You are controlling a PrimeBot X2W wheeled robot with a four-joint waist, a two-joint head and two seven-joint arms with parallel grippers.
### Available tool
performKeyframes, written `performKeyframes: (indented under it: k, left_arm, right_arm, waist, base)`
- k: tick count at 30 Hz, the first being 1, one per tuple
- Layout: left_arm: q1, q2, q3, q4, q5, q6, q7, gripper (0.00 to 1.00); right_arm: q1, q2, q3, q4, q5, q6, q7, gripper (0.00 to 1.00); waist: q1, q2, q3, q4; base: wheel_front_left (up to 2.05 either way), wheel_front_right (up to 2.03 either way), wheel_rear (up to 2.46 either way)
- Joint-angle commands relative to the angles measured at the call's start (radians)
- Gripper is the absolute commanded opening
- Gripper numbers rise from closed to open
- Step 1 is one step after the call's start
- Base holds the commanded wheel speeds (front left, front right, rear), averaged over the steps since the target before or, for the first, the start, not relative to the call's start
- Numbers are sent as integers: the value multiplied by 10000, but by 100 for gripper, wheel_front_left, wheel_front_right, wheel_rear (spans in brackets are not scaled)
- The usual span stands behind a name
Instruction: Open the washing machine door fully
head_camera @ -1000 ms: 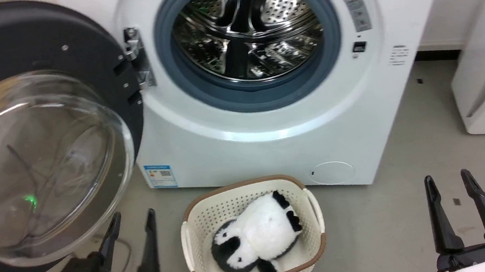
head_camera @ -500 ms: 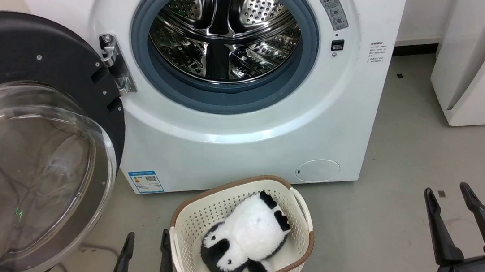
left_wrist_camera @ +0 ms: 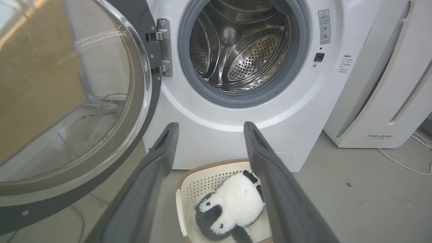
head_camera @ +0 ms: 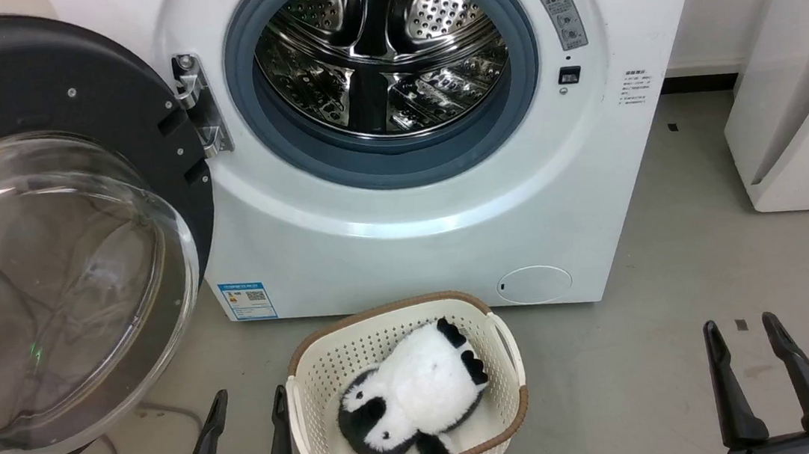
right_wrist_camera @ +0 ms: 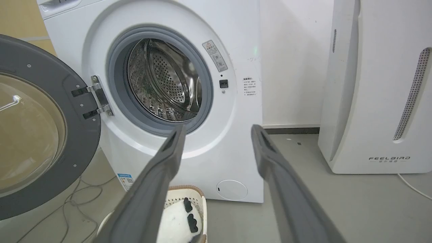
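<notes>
The door hangs swung out left of the washer, drum fully exposed, and my left gripper and right gripper sit low, both spread wide and empty, so I judge the job done and keep clear rather than push further.

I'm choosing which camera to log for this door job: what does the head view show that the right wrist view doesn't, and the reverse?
Head view's own: the left gripper, open, and the toy panda's face in the basket. Right wrist view's own: the full brand lettering and slotted vent on the white appliance. Shared: the washing machine door standing wide open on its hinge, the steel drum, the round service flap and the open right gripper.
</notes>
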Motion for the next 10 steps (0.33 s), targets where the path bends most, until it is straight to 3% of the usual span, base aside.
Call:
performKeyframes:
  k: [1,3,4,10]
  left_arm:
    - [69,-61,61,-44,99,-70,-55,100]
    - [66,-74,68,-45,121,-96,-55,100]
    - [4,-98,56,7,50,-146,1,0]
    - [2,-126,56,10,34,-142,19,0]
  right_arm:
    - [67,58,23,27,-5,8,-45,100]
    - [52,59,32,30,-5,8,-45,100]
    - [-5,6,35,12,-1,0,1,0]
    - [-12,4,39,12,-2,0,15,0]
  waist:
    - [0,0,17,6]
    - [0,0,25,7]
    - [0,0,36,8]
    - [0,0,42,7]
  base:
    - [0,0,0]
    - [0,0,0]
    - [0,0,0]
    - [0,0,0]
